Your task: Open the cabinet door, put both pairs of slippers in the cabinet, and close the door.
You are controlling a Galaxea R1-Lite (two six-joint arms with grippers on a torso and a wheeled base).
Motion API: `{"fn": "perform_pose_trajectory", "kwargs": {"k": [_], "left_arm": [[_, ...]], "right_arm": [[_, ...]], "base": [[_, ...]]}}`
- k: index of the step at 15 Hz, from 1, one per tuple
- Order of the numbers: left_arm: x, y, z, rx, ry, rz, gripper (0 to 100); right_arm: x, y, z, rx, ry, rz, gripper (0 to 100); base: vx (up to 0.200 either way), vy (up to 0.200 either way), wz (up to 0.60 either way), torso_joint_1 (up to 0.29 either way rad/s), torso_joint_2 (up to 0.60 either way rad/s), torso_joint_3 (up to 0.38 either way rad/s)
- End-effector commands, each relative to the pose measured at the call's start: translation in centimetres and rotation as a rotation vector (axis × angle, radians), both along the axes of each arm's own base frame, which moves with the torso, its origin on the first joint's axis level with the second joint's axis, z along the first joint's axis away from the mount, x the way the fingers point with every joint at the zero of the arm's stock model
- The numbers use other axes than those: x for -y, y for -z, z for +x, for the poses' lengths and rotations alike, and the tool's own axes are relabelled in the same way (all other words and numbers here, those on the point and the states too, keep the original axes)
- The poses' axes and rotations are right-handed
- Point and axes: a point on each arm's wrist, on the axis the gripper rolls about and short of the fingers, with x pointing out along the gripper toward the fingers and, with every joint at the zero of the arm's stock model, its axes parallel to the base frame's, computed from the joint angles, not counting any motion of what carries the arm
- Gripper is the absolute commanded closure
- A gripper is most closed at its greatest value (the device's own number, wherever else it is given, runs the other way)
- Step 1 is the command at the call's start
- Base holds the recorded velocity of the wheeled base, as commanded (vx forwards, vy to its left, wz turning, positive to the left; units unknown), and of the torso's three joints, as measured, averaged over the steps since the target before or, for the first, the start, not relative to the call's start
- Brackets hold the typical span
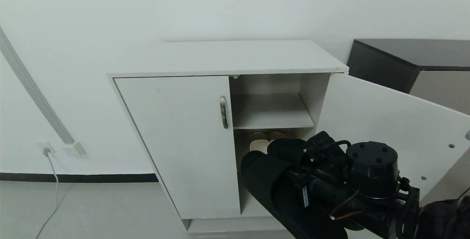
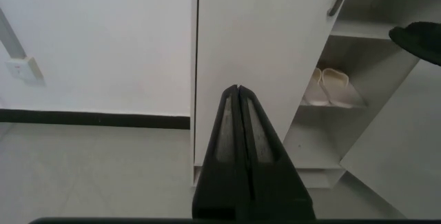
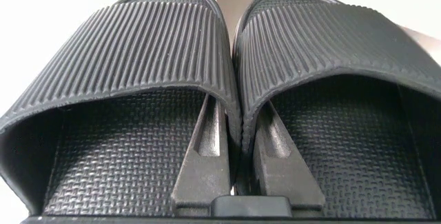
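At the far left a wall socket (image 1: 44, 150) sits low on the wall. The cabinet (image 1: 227, 57) has its left door (image 1: 176, 140) shut, with the handle (image 1: 223, 112) at its inner edge. The left gripper (image 2: 238, 148) hangs in front of that door, fingers pressed together on nothing. In the open right half, the beige slippers (image 1: 262, 141) lie side by side on a shelf under the upper one, so one pair looks stowed. Just before that opening, the black slippers (image 1: 264, 180) hang in the right gripper (image 3: 238, 134), one finger inside each, pinching their adjoining walls. The right door (image 1: 385, 121) stands wide open. I judge that placing the black pair and closing the door are left.
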Motion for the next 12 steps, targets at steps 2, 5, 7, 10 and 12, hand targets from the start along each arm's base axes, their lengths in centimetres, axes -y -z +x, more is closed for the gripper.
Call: {"fn": "perform_pose_trajectory", "kwargs": {"k": [2,5,7,10,12], "left_arm": [[0.0,0.0,0.01,-0.002,0.0,0.0,100],[0.0,0.0,0.01,-0.002,0.0,-0.002,100],[0.0,0.0,0.01,-0.002,0.0,-0.002,100],[0.0,0.0,0.01,-0.002,0.0,-0.002,100],[0.0,0.0,0.01,-0.002,0.001,-0.002,100]], "right_arm": [[0.0,0.15,-0.01,-0.004,0.0,-0.004,100],[0.01,0.23,-0.02,-0.006,-0.001,-0.006,100],[0.04,0.3,-0.06,-0.009,-0.003,-0.008,100],[0.06,0.33,-0.08,-0.01,-0.003,-0.009,100],[0.06,0.33,-0.08,-0.01,-0.003,-0.009,100]], "base": [[0.0,0.0,0.0,-0.124,0.46,0.339],[0.0,0.0,0.0,-0.089,0.45,0.354],[0.0,0.0,0.0,-0.049,0.44,0.383],[0.0,0.0,0.0,-0.023,0.41,0.382],[0.0,0.0,0.0,-0.002,0.16,0.161]]}}
